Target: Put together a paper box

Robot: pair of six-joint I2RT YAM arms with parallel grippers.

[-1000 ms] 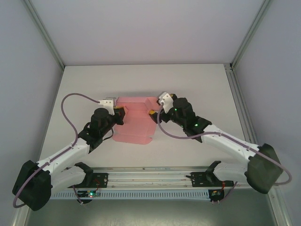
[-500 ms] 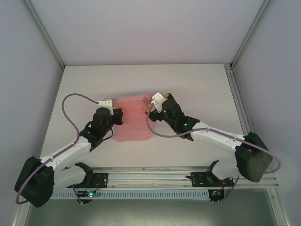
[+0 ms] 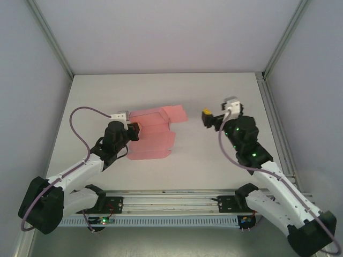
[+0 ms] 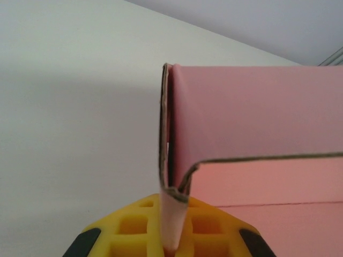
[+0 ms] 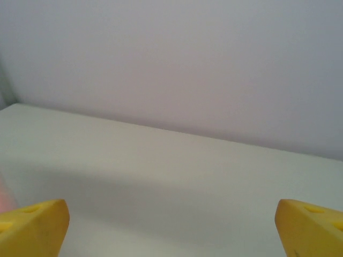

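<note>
The pink paper box (image 3: 155, 134) lies partly folded on the white table, a flap standing out at its upper right. My left gripper (image 3: 135, 130) is shut on its left edge. In the left wrist view the yellow fingers (image 4: 134, 227) pinch a folded card edge (image 4: 172, 214), and a pink panel (image 4: 257, 115) rises ahead. My right gripper (image 3: 206, 118) hangs open to the right of the box, well apart from it. Its two yellow fingertips (image 5: 32, 227) stand wide in the right wrist view, with bare table between them.
The white table (image 3: 214, 91) is enclosed by grey walls with metal posts at the back corners (image 3: 261, 75). A rail with the arm bases (image 3: 171, 201) runs along the near edge. Free room lies behind and to the right of the box.
My right arm has pulled back from the box's right side to the right and lifted away. The box's upper right flap now stands out. The left gripper keeps its hold.
</note>
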